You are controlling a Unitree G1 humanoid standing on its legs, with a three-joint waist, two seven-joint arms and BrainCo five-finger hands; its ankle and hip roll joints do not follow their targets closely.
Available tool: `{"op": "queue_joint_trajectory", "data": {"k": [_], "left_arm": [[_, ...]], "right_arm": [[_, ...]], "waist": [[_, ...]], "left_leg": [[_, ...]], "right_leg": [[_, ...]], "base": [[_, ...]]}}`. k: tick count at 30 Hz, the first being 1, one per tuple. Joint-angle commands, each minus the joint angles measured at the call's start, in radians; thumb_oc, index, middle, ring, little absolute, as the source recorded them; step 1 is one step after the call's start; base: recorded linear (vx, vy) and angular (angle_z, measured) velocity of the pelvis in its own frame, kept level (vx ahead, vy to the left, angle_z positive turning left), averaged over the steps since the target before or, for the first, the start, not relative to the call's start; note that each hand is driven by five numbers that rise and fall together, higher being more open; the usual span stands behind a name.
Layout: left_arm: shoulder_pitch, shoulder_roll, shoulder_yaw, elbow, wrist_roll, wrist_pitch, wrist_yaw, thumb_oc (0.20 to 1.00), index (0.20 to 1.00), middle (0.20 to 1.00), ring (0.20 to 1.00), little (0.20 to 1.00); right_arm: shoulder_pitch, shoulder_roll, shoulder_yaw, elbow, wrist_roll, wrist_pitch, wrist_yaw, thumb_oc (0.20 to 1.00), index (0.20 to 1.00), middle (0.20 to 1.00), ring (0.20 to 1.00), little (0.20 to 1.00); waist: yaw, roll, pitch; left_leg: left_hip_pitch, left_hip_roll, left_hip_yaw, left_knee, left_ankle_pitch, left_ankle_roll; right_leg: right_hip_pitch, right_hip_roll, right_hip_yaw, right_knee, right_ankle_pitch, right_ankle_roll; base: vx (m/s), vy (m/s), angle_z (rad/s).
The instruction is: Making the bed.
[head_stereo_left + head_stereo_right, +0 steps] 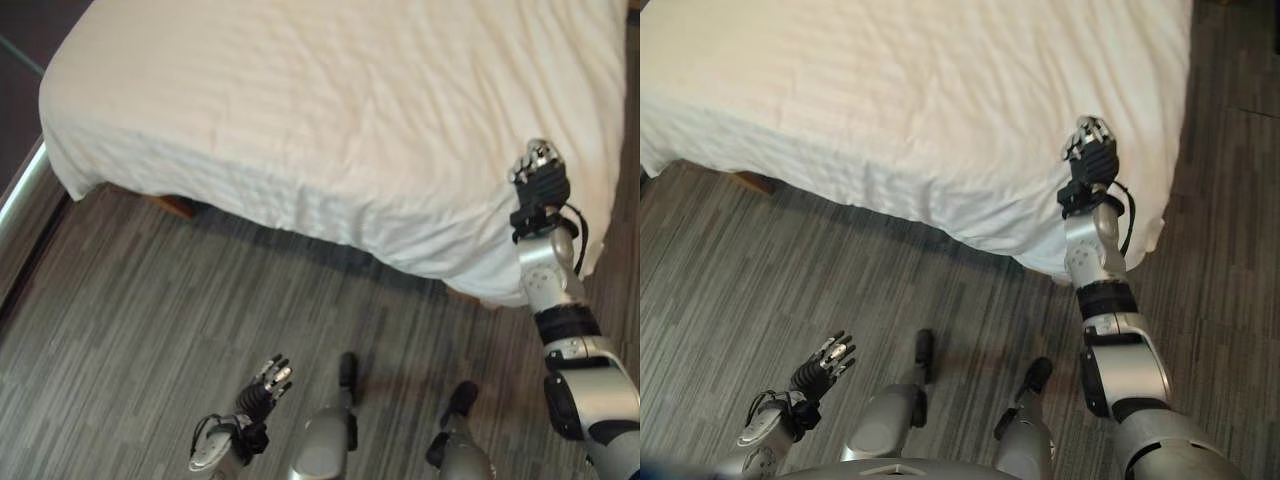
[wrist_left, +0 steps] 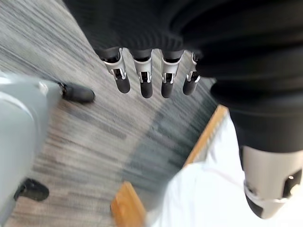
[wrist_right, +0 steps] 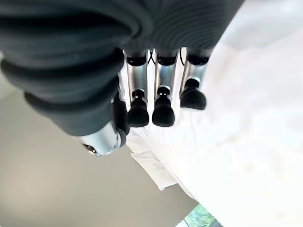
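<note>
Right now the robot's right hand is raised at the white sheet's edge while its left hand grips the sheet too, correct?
Not quite. The left hand grips nothing: the left eye view shows it open, low over the floor. The right hand is raised at the white sheet.

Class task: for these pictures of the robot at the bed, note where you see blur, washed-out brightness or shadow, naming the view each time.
Left wrist view: the grey striped carpet floor is streaked with blur. Right wrist view: the white bed sheet is washed out, its folds barely readable. Left eye view: a dark shadow band lies on the floor under the bed's edge; the right hand reads clearly against the sheet; the left hand hangs low.
</note>
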Motion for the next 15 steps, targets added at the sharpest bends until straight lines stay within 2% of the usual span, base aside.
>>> {"op": "queue_joint_trajectory", "data": {"k": [1, 2, 3, 7, 11, 12, 13, 15], "left_arm": [[-0.058, 0.081, -0.003, -0.024, -0.104, -0.057, -0.033, 1.000, 1.000, 1.000, 1.000, 1.000], [-0.065, 0.077, -0.003, -0.021, -0.115, -0.059, -0.031, 1.000, 1.000, 1.000, 1.000, 1.000], [-0.063, 0.069, -0.002, -0.007, -0.120, -0.057, -0.027, 1.000, 1.000, 1.000, 1.000, 1.000], [-0.052, 0.017, -0.004, 0.031, -0.111, -0.051, -0.038, 1.000, 1.000, 1.000, 1.000, 1.000], [-0.047, -0.030, -0.010, 0.056, -0.108, -0.042, -0.048, 1.000, 1.000, 1.000, 1.000, 1.000], [-0.046, -0.038, -0.003, 0.060, -0.110, -0.044, -0.048, 1.000, 1.000, 1.000, 1.000, 1.000], [-0.046, -0.053, 0.005, 0.072, -0.116, -0.044, -0.049, 1.000, 1.000, 1.000, 1.000, 1.000], [-0.047, -0.060, 0.005, 0.077, -0.117, -0.043, -0.049, 1.000, 1.000, 1.000, 1.000, 1.000]], "right_arm": [[-0.194, -0.174, 0.048, 0.106, 0.031, -0.031, -0.001, 0.200, 0.200, 0.200, 0.200, 0.200], [-0.234, -0.215, 0.059, 0.158, 0.034, -0.022, -0.003, 0.200, 0.200, 0.200, 0.200, 0.200], [-0.239, -0.241, 0.059, 0.194, 0.027, -0.009, -0.007, 0.200, 0.200, 0.200, 0.200, 0.200], [-0.189, -0.326, 0.064, 0.247, -0.007, 0.039, 0.015, 0.200, 0.200, 0.200, 0.200, 0.200], [-0.049, -0.396, -0.047, 0.246, 0.024, 0.036, 0.041, 0.200, 0.200, 0.200, 0.200, 0.200], [-0.023, -0.406, -0.069, 0.245, 0.029, 0.031, 0.044, 0.200, 0.200, 0.200, 0.200, 0.200], [0.031, -0.448, -0.125, 0.240, 0.045, 0.022, 0.051, 0.200, 0.200, 0.200, 0.200, 0.200], [0.055, -0.461, -0.146, 0.242, 0.051, 0.020, 0.054, 0.200, 0.200, 0.200, 0.200, 0.200]], "waist": [[0.033, 0.010, 0.051], [0.041, 0.024, 0.063], [0.038, 0.027, 0.064], [0.018, 0.046, 0.078], [-0.025, 0.061, 0.088], [-0.035, 0.067, 0.095], [-0.056, 0.071, 0.093], [-0.067, 0.073, 0.091]], "left_leg": [[-0.076, 0.025, -0.007, 0.005, 0.003, -0.102], [-0.112, 0.030, 0.011, 0.005, 0.035, -0.101], [-0.120, 0.038, 0.015, 0.005, 0.019, -0.117], [-0.184, 0.049, 0.042, 0.005, 0.032, -0.126], [-0.211, 0.048, 0.062, 0.005, 0.034, -0.122], [-0.218, 0.048, 0.076, 0.005, 0.052, -0.113], [-0.213, 0.049, 0.089, 0.005, 0.044, -0.112], [-0.212, 0.048, 0.097, 0.005, 0.042, -0.110]], "right_leg": [[0.051, -0.056, 0.035, 0.018, -0.066, 0.072], [0.010, -0.053, 0.035, 0.018, -0.041, 0.064], [0.000, -0.053, 0.048, 0.018, -0.060, 0.074], [-0.083, -0.050, 0.077, 0.018, -0.050, 0.075], [-0.132, -0.054, 0.108, 0.018, -0.037, 0.075], [-0.147, -0.056, 0.104, 0.018, -0.017, 0.068], [-0.164, -0.059, 0.126, 0.018, -0.013, 0.069], [-0.173, -0.061, 0.138, 0.018, -0.011, 0.070]], "base": [[-0.07, 0.015, 0.16], [0.02, -0.013, 0.13], [-0.05, 0.004, 0.07], [-0.01, 0.012, -0.14], [-0.03, 0.020, -0.16], [-0.08, 0.020, -0.08], [-0.07, 0.020, -0.12], [0.00, -0.003, -0.21]]}}
